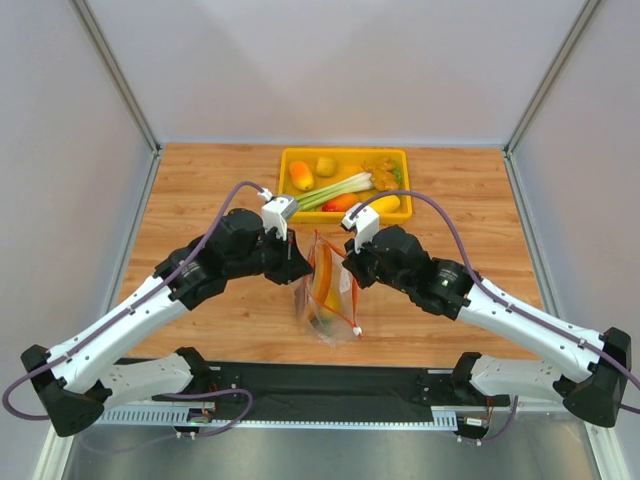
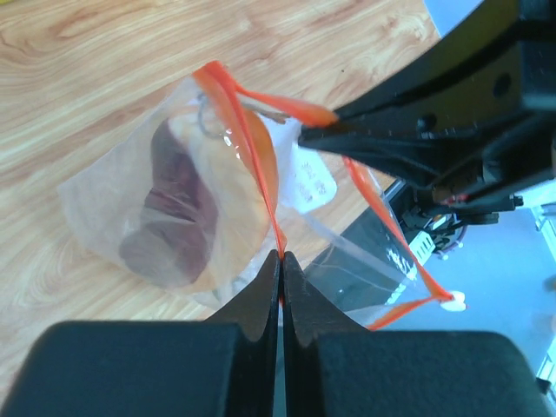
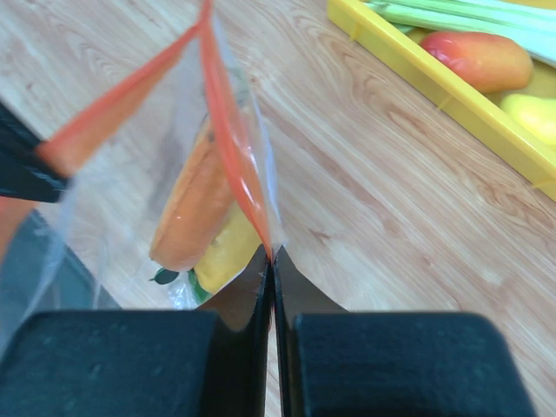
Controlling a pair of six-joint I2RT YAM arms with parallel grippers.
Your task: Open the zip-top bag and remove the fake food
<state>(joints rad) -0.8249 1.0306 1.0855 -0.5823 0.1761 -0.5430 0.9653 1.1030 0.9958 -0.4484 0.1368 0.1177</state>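
The clear zip-top bag (image 1: 330, 305) hangs between my two grippers above the wooden table, its mouth spread apart. My left gripper (image 1: 300, 266) is shut on the left side of the red-orange zip strip (image 2: 261, 165). My right gripper (image 1: 348, 270) is shut on the right side of the zip strip (image 3: 234, 156). The white slider tab (image 2: 452, 303) sits at the near end of the strip. Inside the bag are the dark maroon meat slice with tan rind (image 2: 174, 217), an orange piece (image 3: 191, 208) and a yellow piece (image 3: 224, 254) with green bits.
A yellow tray (image 1: 290, 158) stands at the back centre of the table, holding a green-and-white leek (image 1: 335, 190), an orange piece, a red piece and yellow pieces. The tray's near wall (image 3: 434, 91) also shows in the right wrist view.
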